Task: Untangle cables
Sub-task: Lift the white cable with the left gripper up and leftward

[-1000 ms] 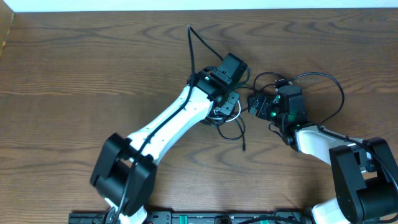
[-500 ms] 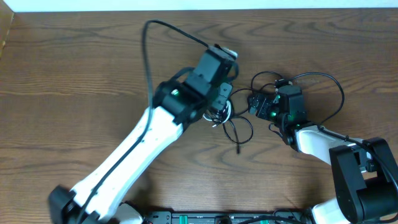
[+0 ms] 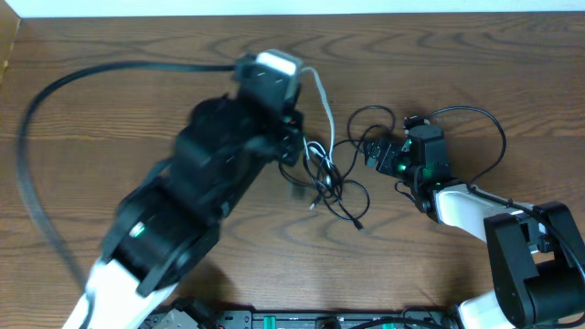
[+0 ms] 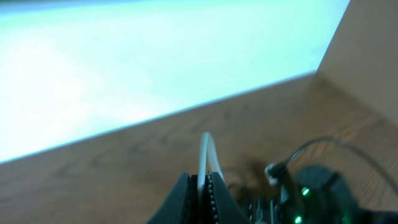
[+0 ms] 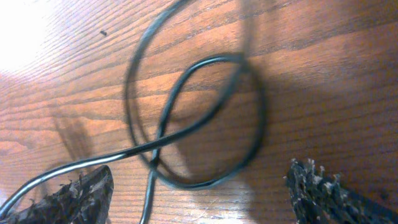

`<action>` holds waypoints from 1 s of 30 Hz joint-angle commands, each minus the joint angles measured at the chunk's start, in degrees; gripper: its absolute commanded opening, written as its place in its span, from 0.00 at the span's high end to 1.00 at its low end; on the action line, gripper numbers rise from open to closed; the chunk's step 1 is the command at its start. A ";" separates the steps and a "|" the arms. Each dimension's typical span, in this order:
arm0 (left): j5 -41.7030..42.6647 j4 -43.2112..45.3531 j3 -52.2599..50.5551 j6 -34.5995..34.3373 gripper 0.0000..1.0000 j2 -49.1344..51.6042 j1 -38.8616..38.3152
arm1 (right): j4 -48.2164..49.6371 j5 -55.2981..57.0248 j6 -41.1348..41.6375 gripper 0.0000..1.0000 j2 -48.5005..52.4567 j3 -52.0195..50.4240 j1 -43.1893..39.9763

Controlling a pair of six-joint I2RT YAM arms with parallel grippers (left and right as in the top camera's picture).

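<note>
Wood-grain counter (image 3: 110,82) fills the overhead view, and we see the cables near its middle. The left claw (image 4: 202,186) hangs high above the wood, large and blurred from overhead. In the left wrist view its fingers (image 4: 180,202) are pinched together on the white cable (image 4: 206,158), which sticks up between them. In the right wrist view the right claw (image 5: 199,180) is spread wide, low over the wood, gripping nothing. Two overlapping loops of the black cable (image 5: 260,118) lie between and beyond its fingers (image 5: 74,196). One strand runs off toward the left finger; whether it touches, we cannot tell. From overhead, the white cable drops from the left claw into the black tangle, which lies on the counter just left of the right claw.
</note>
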 commanded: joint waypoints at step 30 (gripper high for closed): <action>-10.71 12.59 -0.15 4.33 0.93 -1.84 0.20 | 31.76 -70.25 -11.47 0.01 2.73 -2.23 -1.18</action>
